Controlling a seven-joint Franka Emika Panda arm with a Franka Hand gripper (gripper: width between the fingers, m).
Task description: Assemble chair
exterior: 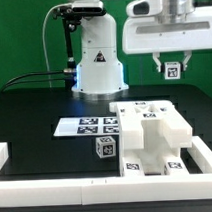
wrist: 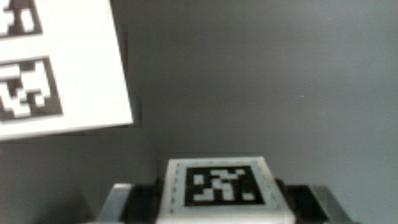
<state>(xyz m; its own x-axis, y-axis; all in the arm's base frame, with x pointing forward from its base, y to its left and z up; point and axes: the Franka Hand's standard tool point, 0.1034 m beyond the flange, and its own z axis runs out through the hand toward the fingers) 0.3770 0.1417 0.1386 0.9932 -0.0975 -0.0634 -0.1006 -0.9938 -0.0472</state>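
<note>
My gripper (exterior: 173, 71) hangs high over the table at the exterior view's upper right. It is shut on a small white tagged part (exterior: 172, 68). In the wrist view that part (wrist: 221, 184) fills the gap between the two grey fingers (wrist: 128, 203), its tag facing the camera. The partly built chair (exterior: 151, 138), a chunky white block structure with several tags, stands on the black table well below the gripper and a little toward the exterior view's left.
The marker board (exterior: 87, 124) lies flat left of the chair. A lone small tagged cube (exterior: 104, 146) stands just in front of it. A low white wall (exterior: 57, 186) runs along the table's front and left. A tilted white tagged surface (wrist: 54, 70) shows in the wrist view.
</note>
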